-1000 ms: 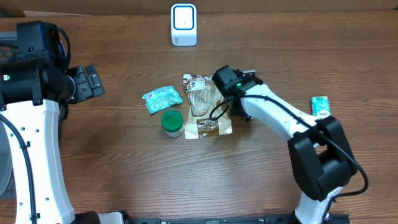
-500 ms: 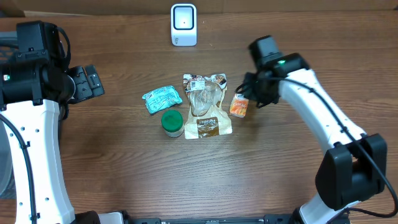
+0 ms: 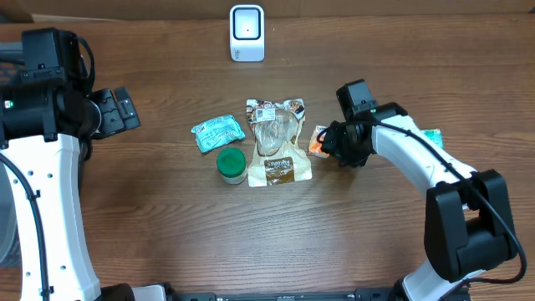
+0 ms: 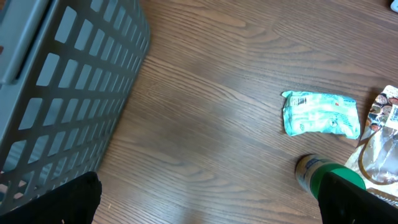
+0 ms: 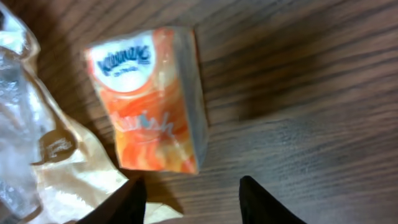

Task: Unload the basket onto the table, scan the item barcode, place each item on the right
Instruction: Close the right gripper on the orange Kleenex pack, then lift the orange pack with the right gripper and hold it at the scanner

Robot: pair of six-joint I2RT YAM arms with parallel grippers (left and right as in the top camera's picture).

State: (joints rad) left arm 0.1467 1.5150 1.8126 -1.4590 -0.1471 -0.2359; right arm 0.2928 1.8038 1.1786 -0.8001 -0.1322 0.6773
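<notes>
Right gripper (image 5: pixel 189 190) jaws apart, lowered | tissue pack (image 5: pixel 146 99) now released beside snack bag (image 5: pixel 37 143) | left gripper (image 4: pixel 202 199) apart

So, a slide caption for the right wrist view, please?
Open fingers near an orange Kleenex pack on the wooden table, beside a clear bag.

Our left arm (image 3: pixel 38 176) stands along the left edge of the overhead frame, and the left gripper (image 3: pixel 117 111) points toward the middle with its jaws spread wide. Our right arm (image 3: pixel 418 159) reaches from the lower right toward the centre. There the right gripper (image 3: pixel 328 144) hangs low over the worktop (image 3: pixel 167 242), jaws parted and empty.
</notes>
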